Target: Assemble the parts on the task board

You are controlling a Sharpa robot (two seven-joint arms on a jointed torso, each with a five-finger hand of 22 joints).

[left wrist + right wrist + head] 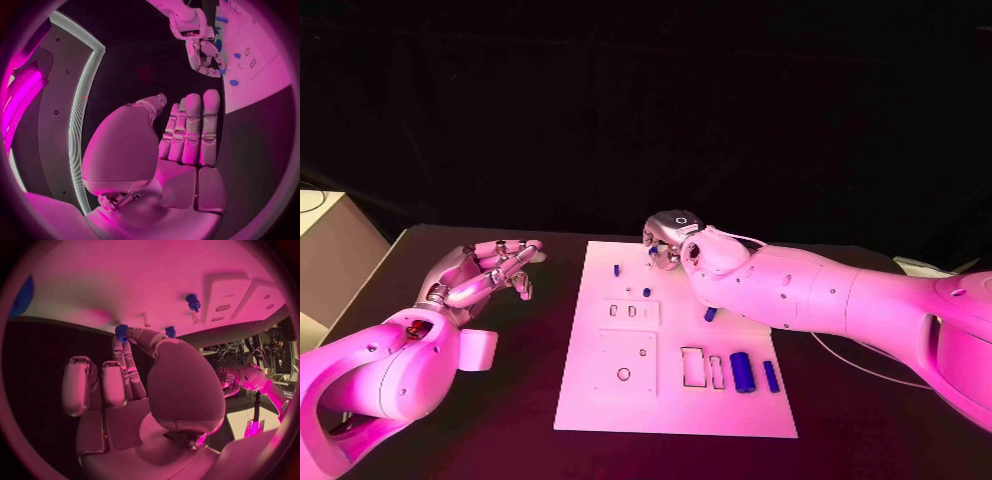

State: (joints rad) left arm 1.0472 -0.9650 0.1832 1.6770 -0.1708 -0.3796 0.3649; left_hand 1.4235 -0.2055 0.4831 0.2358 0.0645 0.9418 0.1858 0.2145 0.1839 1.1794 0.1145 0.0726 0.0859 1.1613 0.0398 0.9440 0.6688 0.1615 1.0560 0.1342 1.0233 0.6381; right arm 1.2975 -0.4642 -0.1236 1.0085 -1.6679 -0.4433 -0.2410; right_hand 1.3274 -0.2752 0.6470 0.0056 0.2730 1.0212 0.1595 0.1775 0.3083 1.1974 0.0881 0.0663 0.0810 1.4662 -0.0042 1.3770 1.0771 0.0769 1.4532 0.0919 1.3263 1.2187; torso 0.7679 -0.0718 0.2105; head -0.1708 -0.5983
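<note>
Assembly looks partly done: small blue parts [646, 292] stand in the task board [632, 415] just beside the right hand [678, 240], while a thick blue cylinder [743, 372] and a thin blue rod [772, 376] lie loose toward the board's near edge, next to an open slot [692, 367]. Right hand works at the board's far end, pinching a small blue piece [121, 332] at its fingertips – seating seems in progress. Left hand [488, 272] hovers off-board, fingers bent and together, holding nothing. Open table surrounds the board – room to withdraw
</note>
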